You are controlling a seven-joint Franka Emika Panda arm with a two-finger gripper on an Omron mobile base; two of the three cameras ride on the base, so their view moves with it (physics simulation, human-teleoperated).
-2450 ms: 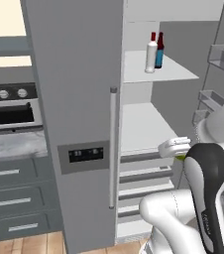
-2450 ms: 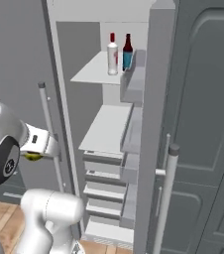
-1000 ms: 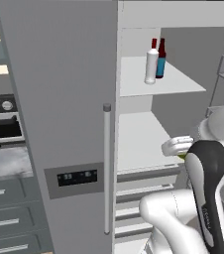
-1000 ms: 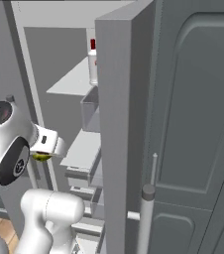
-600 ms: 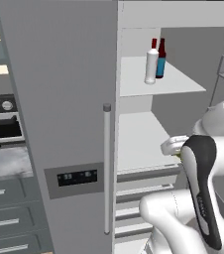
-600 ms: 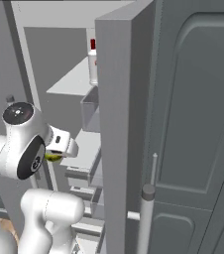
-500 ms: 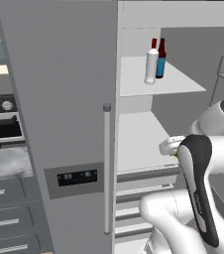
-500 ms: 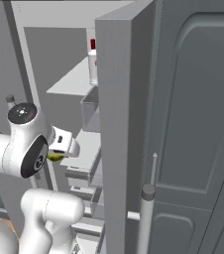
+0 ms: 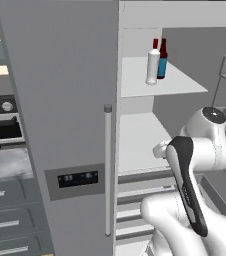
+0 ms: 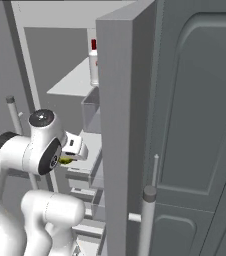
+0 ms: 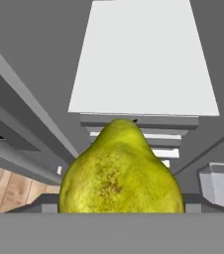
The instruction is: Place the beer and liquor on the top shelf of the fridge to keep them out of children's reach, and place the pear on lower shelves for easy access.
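The yellow-green pear [image 11: 121, 173] fills the lower middle of the hand view, with my gripper [image 10: 67, 158] shut on it; its fingers show on either side of the fruit. In the right base view the pear [image 10: 63, 161] peeks out under the white hand, just in front of the open fridge [image 9: 75, 100]. Past the pear lies a wide white lower shelf [image 11: 143, 64]. The beer [image 9: 163, 59] and the liquor [image 9: 153, 65] stand side by side on the top shelf [image 9: 185, 85]. The liquor [image 10: 93, 67] also shows beside the door's edge.
The fridge's closed grey door with its bar handle [image 9: 107, 170] and display panel [image 9: 77, 177] stands left of the opening. The open door [image 10: 130, 140] with grey bins [image 10: 90, 112] flanks the right side. Drawers [image 11: 134, 134] sit under the lower shelf. A stove [image 9: 0, 125] is at far left.
The base views have shifted since the earliest frames, so the base has driven. In the last second the arm has swung the hand with the pear closer to the fridge opening.
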